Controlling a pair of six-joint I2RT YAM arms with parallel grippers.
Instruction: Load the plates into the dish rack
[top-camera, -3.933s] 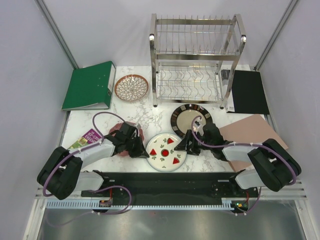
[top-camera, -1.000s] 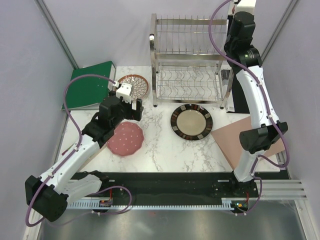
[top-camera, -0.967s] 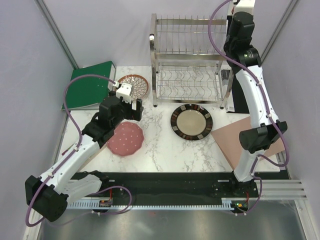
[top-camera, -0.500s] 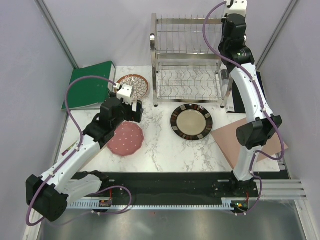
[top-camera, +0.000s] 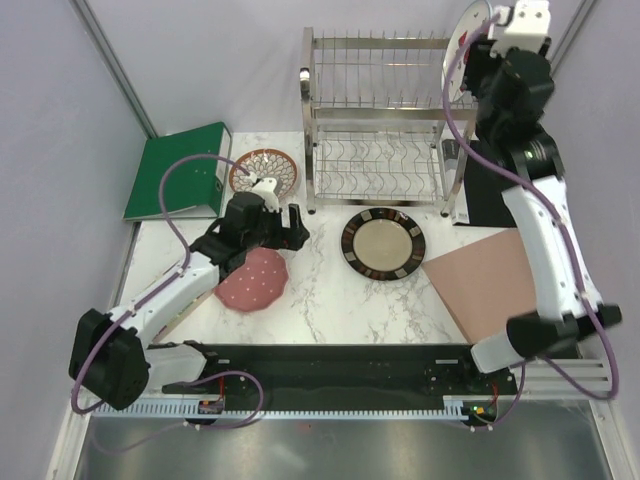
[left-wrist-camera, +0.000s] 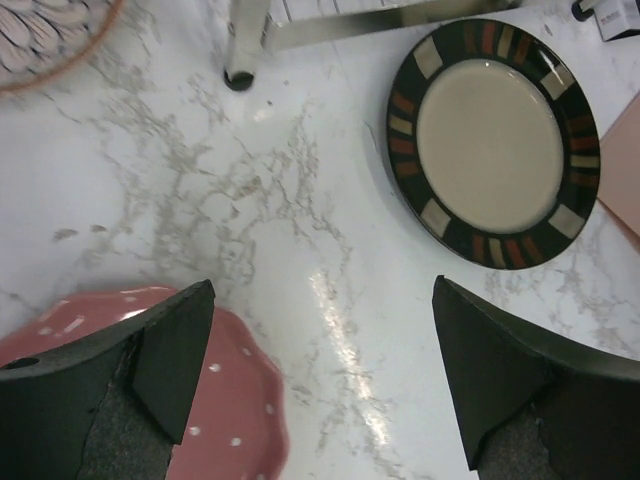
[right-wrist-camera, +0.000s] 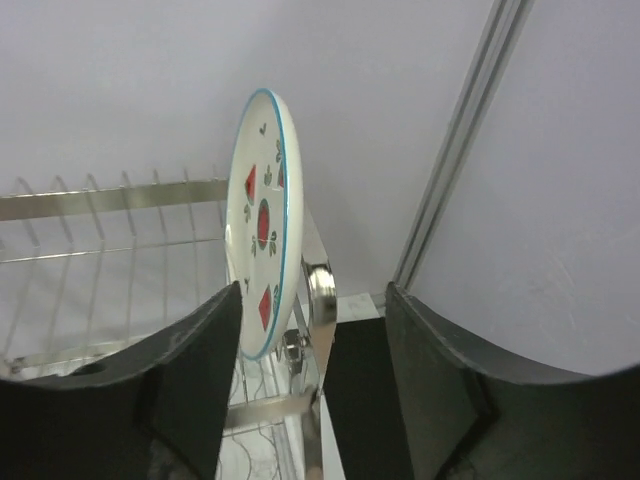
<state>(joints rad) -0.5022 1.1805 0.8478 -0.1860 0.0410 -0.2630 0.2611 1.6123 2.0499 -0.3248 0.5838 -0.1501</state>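
Firstly, desk (top-camera: 320, 290): one, white marble-patterned top; it carries everything below.
Dish rack (top-camera: 380, 115): one, shiny steel wire, two tiers, four upright posts, standing at the far middle of the desk.
Arms: two. The right arm (top-camera: 545, 230) reaches up to the rack's top right corner; the left arm (top-camera: 165, 290) stretches low across the left half of the desk.
Green binder (top-camera: 175, 172): one, lying flat at the far left, just beside the petal plate.
Pink board (top-camera: 490, 285): one, flat at the right, set at an angle.
Black folder (top-camera: 500, 190): one, flat to the right of the rack, partly behind the right arm.
Plates: four in all, one in the rack and three lying flat on the desk.
Strawberry plate (right-wrist-camera: 262, 225): one, white with a blue rim, standing on edge at the right end of the rack's upper tier.
Dark-rimmed plate (left-wrist-camera: 495, 130): one, beige centre, on the desk just in front of the rack.
Pink dotted plate (top-camera: 255, 282): one, left of the desk's middle, partly under the left arm.
Petal plate (top-camera: 262, 172): one, brown and white, near the rack's front left post.
Left pincer (left-wrist-camera: 322, 288): spread wide, nothing in it, hovering over bare desk between the pink dotted and dark-rimmed plates.
Right pincer (right-wrist-camera: 314, 290): fingers parted just clear of the strawberry plate, not clamping it.
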